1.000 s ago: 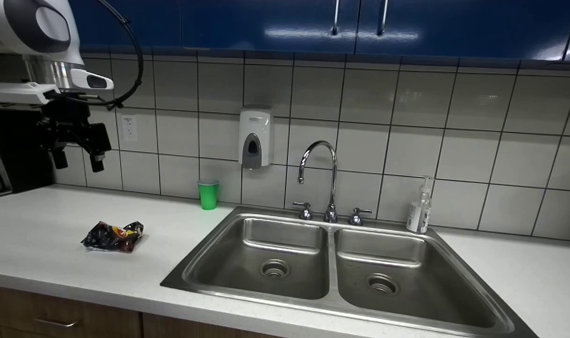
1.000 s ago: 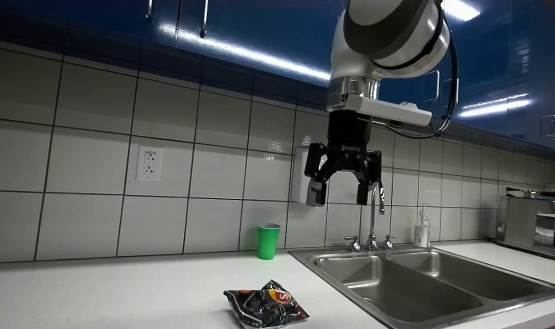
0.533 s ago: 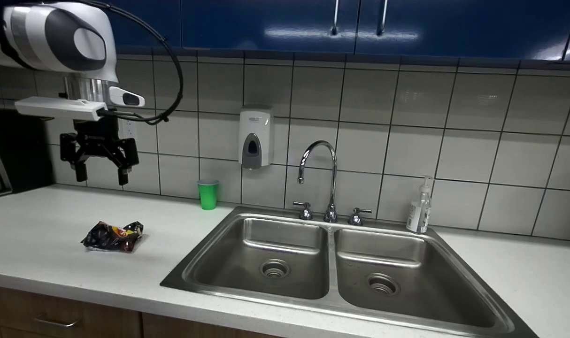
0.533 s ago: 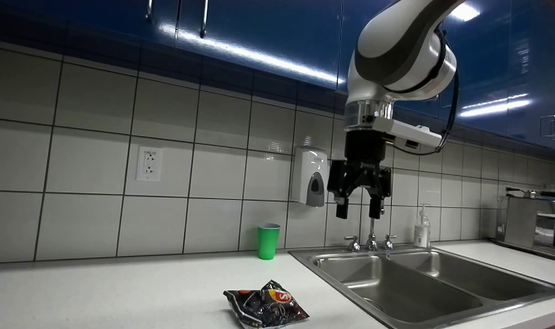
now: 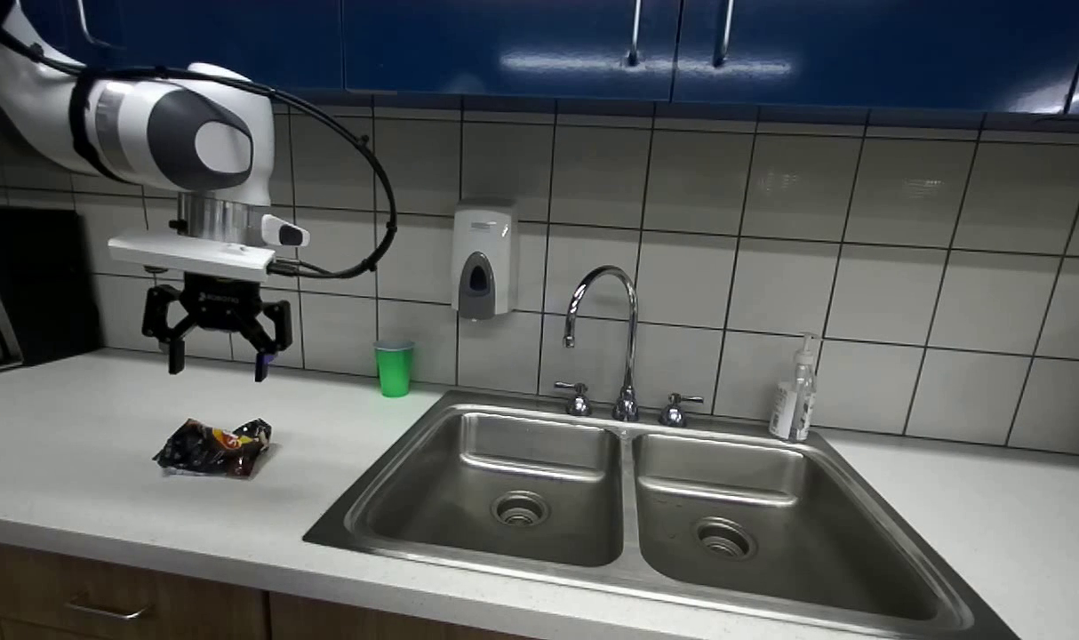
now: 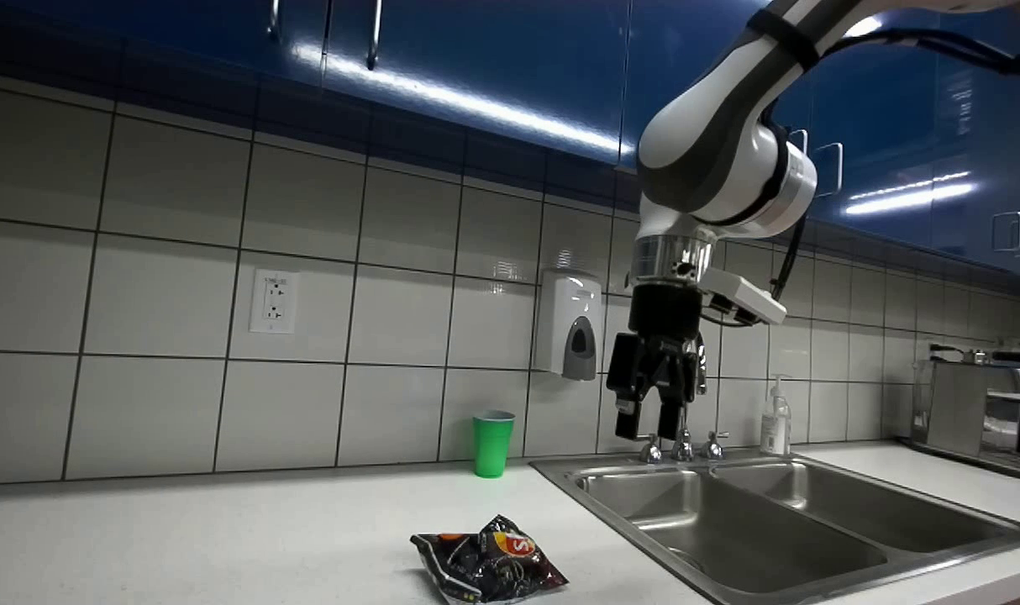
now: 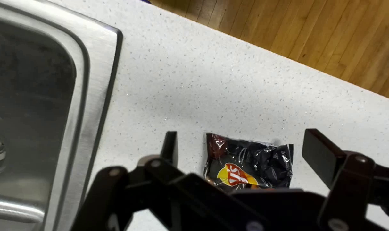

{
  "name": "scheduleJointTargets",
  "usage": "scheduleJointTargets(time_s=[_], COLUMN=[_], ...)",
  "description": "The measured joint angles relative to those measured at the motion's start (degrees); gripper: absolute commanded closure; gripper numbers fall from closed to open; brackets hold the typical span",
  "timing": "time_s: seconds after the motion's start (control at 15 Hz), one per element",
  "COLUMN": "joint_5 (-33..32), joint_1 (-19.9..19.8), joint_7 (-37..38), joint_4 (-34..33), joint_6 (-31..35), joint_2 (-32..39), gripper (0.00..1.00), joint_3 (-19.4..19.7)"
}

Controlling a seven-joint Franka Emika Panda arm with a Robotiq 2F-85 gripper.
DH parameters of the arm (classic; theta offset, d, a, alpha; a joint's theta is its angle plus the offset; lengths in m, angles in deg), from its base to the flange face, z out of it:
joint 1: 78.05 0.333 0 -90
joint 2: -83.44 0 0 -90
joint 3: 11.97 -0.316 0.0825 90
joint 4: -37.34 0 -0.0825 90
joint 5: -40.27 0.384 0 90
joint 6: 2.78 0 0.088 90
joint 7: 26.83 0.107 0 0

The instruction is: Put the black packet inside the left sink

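The black packet (image 5: 212,449) is a crumpled, shiny bag with a red and yellow logo. It lies on the counter left of the sink, and also shows in an exterior view (image 6: 489,563) and the wrist view (image 7: 249,160). My gripper (image 5: 219,366) is open and empty above the counter, over the packet and apart from it. In the wrist view the packet lies between the two spread fingers (image 7: 244,149), its lower part hidden by the gripper body. The left sink (image 5: 433,511) is a steel basin with a drain; its edge shows in the wrist view (image 7: 98,64).
A green cup (image 5: 395,369) stands by the tiled wall. The right sink (image 5: 797,551) adjoins the left one, with a tall faucet (image 5: 631,347) behind them. A soap dispenser (image 5: 483,258) hangs on the wall, and a pump bottle (image 5: 795,396) stands behind the right sink.
My gripper has come down toward the counter and moved right in an exterior view, while turning about the wrist. It stays open. The packet has not moved.
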Motion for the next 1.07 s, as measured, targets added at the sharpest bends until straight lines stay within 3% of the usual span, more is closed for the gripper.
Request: scheduleJointTargets(time_s=[0.47, 1.07], joint_5=[2.6, 2.6], joint_1=[0.1, 0.1], joint_7=[-16.3, -28.9], joint_4=[-3.0, -9.8], joint_6=[-0.2, 0.0], joint_2=[4.7, 14.3], gripper=[0.0, 0.0], joint_3=[3.0, 2.3])
